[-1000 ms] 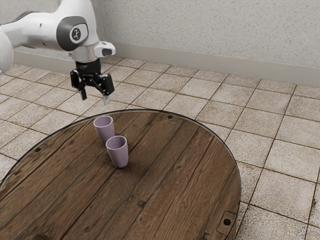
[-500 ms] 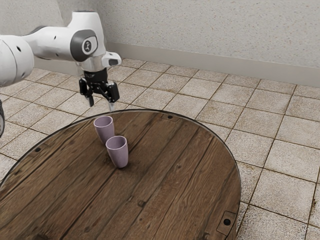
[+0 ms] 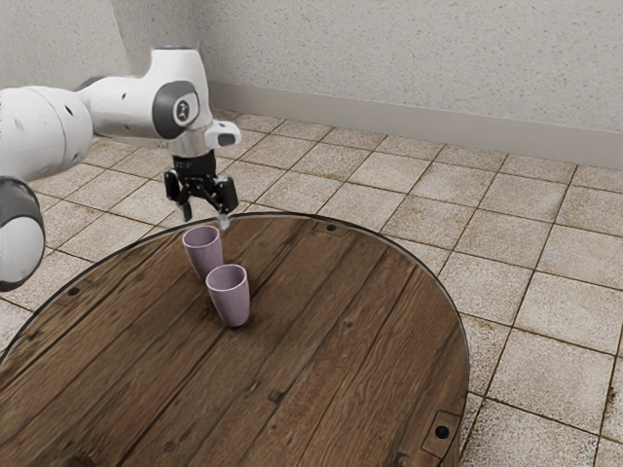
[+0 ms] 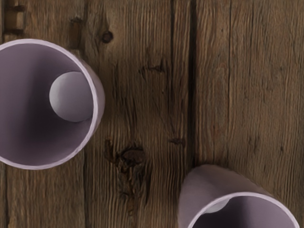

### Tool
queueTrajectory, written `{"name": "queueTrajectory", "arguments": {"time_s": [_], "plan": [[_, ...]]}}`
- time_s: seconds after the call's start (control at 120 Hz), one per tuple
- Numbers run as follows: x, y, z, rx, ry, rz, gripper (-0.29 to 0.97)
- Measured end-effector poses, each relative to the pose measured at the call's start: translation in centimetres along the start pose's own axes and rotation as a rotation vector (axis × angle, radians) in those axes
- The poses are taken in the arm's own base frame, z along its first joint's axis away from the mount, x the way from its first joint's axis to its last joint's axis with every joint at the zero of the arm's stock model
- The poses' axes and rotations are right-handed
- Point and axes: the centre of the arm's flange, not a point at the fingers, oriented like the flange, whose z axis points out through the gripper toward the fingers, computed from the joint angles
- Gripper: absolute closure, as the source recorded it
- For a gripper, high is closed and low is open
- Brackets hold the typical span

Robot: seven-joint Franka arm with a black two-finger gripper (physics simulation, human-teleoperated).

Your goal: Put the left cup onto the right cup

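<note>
Two lilac cups stand upright on the wooden table (image 3: 321, 370). The left cup (image 3: 202, 250) is just beside the right cup (image 3: 228, 294), on its arm side, apart from it. My gripper (image 3: 205, 215) hovers just above the left cup, fingers spread wide, holding nothing. Best move: straddle the left cup's rim wall, descend straight, and pinch without nudging the right cup.

The arm (image 3: 107, 102) is made of smooth, rounded, glossy white shells, with a round dark grey joint cap (image 3: 178, 107) bearing a small pale mark, a short white block at the wrist, and a black two-finger gripper (image 3: 205, 214) with pale fingertips.
</note>
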Motion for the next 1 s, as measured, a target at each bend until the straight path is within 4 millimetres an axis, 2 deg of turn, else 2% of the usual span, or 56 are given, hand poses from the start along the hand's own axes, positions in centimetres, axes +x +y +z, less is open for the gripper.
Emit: {"name": "queueTrajectory", "arguments": {"time_s": [0.1,0.342,0.65,1.0], "plan": [[0.8,-0.2,0.7,-0.005,0.001,0.008,0.03],[2.2,-1.2,3.9,-0.022,-0.024,0.016,0.04],[3.8,-2.3,6.0,-0.032,-0.027,0.027,0.05],[4.5,-2.9,6.5,-0.028,-0.022,0.043,0.3]]}}
